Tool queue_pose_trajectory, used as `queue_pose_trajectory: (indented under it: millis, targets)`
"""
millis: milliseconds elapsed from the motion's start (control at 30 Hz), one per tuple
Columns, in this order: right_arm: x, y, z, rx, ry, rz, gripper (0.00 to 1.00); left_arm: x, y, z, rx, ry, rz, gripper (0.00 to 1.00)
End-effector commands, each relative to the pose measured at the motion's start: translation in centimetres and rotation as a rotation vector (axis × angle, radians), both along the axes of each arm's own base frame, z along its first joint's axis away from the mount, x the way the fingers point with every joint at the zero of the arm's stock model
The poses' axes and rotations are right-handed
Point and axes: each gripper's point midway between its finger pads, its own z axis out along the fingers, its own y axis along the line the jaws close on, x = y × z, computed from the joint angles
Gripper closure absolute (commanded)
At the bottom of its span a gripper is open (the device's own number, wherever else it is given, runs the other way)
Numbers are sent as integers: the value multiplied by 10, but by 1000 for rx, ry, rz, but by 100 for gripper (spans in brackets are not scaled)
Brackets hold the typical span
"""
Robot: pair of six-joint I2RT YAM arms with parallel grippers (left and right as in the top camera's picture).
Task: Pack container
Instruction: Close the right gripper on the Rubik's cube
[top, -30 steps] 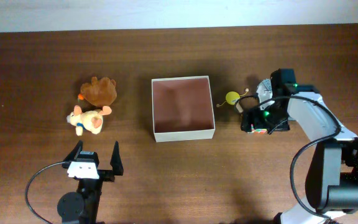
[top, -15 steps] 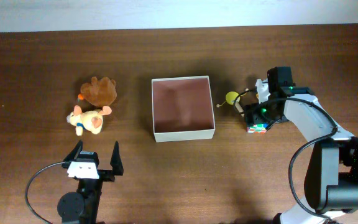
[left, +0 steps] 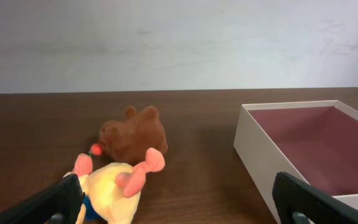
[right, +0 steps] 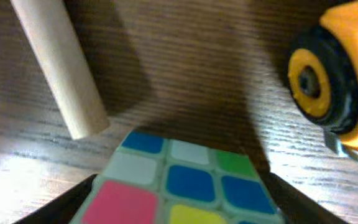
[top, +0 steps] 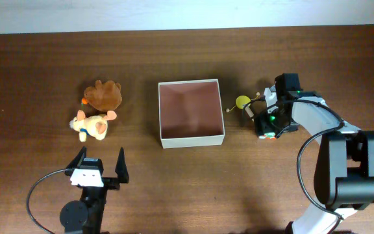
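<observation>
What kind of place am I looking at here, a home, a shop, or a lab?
Most likely a robotics lab or test bench. A left arm and a right arm sit at a bare wooden table against a plain white wall, with soft toys laid out beside an open container.

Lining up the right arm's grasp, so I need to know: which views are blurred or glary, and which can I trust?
Right wrist: too close, soft throughout; puzzle cube, wooden dowel and orange wheeled toy blurred, glare on the table at lower left. Overhead: sharp, evenly lit, though the right arm hides most of the cube. Left wrist: sharp on the container, nearest plush slightly soft.
</observation>
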Motion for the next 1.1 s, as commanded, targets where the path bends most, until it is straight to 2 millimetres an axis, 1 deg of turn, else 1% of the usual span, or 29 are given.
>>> queue_pose_trajectory:
  millis: [0,133,200,300,533,767,933,1067]
  targets:
    - [-7,4,-11,11,36,9,30,0,0,-1,8,-4,-5,1]
    - [-5,4,-11,10,31,9,33,0,0,-1,8,-4,-5,1]
    - [-5,4,-11,10,29,9,38,0,0,-1,8,-4,-5,1]
    - [-6,4,-11,12,35,3,42,0,0,-1,8,-4,-5,1]
    - [-11,4,-10,22,64,-90,41,0,0,-1,8,-4,-5,1]
    - [-13,4,-6,21,80,-92,42,0,0,-1,8,-4,-5,1]
    - [-11,5,3,27,94,-118,50,0,0,-1,8,-4,-5,1]
    - [-4,6,11,36,84,-117,50,0,0,-1,8,-4,-5,1]
